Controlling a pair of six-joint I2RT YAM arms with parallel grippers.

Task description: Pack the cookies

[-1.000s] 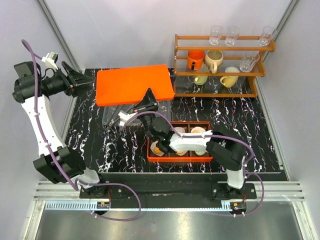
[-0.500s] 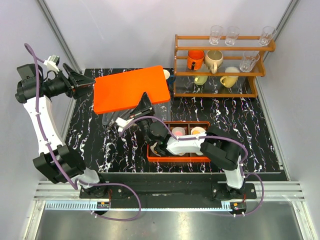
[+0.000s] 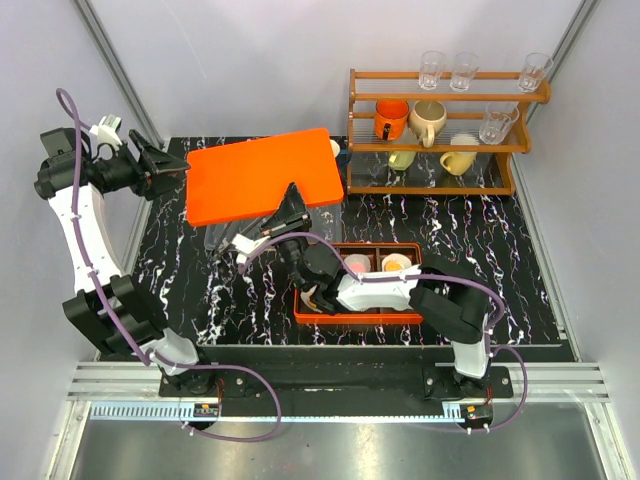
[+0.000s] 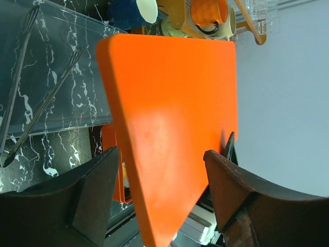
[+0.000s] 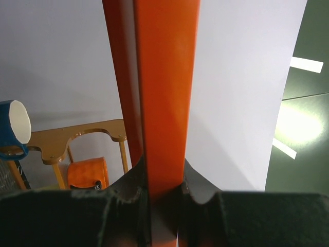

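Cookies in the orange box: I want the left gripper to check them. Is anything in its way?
Yes. The orange board, gripped by the right gripper, hangs between the left gripper and the cookies; the right arm covers the orange box's left side.

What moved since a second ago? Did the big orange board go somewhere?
The orange board slid slightly left, toward the open left end effector, carried by the right end effector, whose arm swung left, uncovering more of the blue mug. Nothing was grabbed or released; the right one stays clamped on the board's edge. Tray and mug shelf stayed put.
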